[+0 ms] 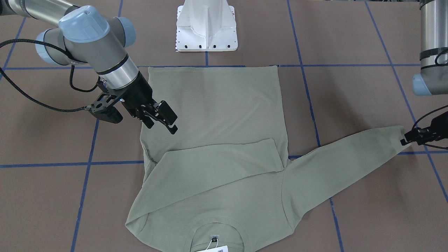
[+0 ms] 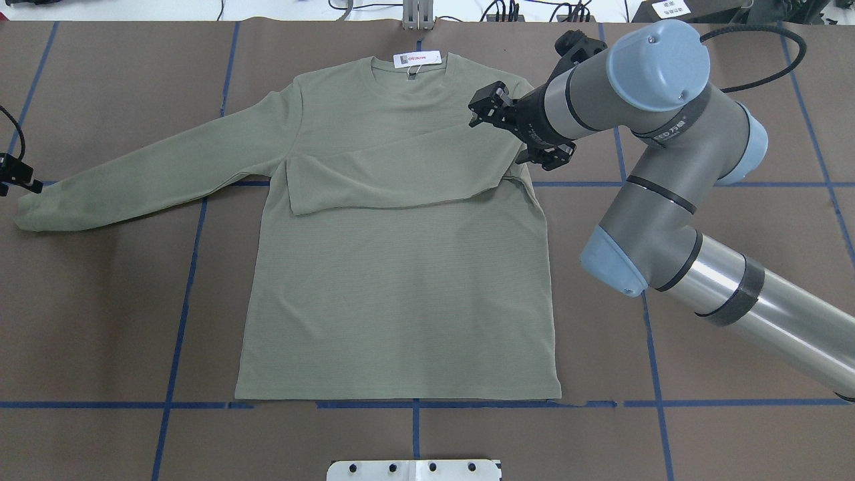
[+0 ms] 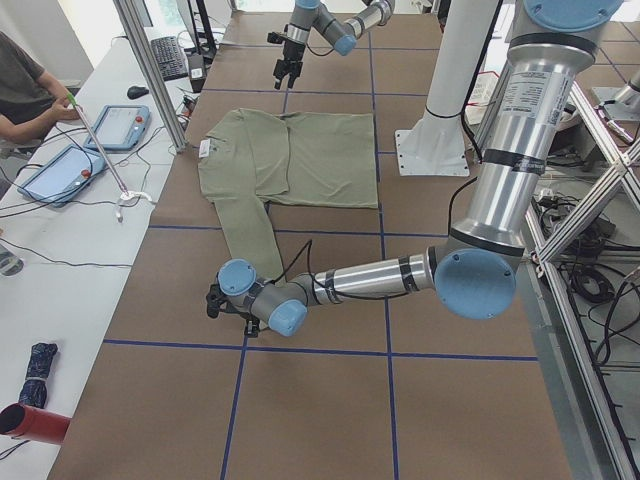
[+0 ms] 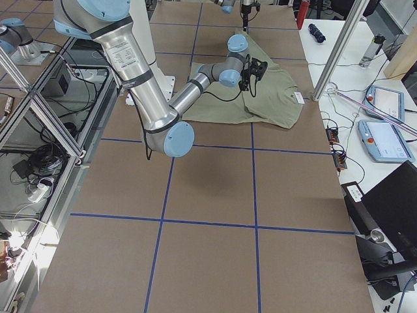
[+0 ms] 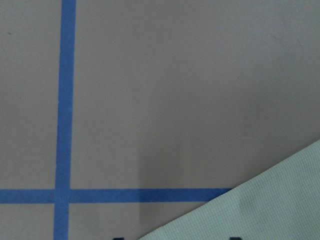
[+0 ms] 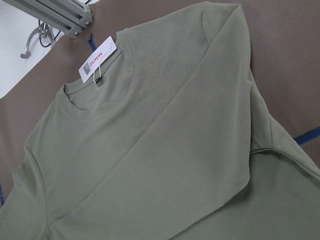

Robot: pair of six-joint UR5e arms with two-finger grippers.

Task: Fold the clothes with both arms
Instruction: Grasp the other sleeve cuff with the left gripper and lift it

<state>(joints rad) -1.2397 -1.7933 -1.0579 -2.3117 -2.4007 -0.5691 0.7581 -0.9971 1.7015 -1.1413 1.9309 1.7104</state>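
overhead exterior: sage-green long-sleeved shirt (image 2: 401, 287) flat and face up on the brown-papered table (image 2: 100, 321), white hang tag (image 2: 417, 59) and collar at the far edge, hem toward the robot's base. folded sleeve (image 2: 401, 177) on the robot's right side, laid across the chest.

outstretched sleeve (image 2: 147, 177) on the robot's left side, long axis running from the shoulder outward and slightly back toward the robot, ending in the cuff (image 2: 30, 217) just beside the left gripper (image 2: 19, 178). right gripper (image 2: 487, 107) well apart from that cuff, up over the shirt's other shoulder, jaws apart and empty.

left gripper's jaws: partly apart. only its edge in the wide views, and in the left wrist view just a corner of the cuff low right on bare paper.

likely move, then, for the left arm: take the cuff and carry it inward along the sleeve's own line, across the chest.

flat, smooth paper crossed by blue tape lines (image 2: 180, 321). outstretched sleeve running unbroken between cuff and shirt body. soft knit, apt to drag and wrinkle if pulled low.
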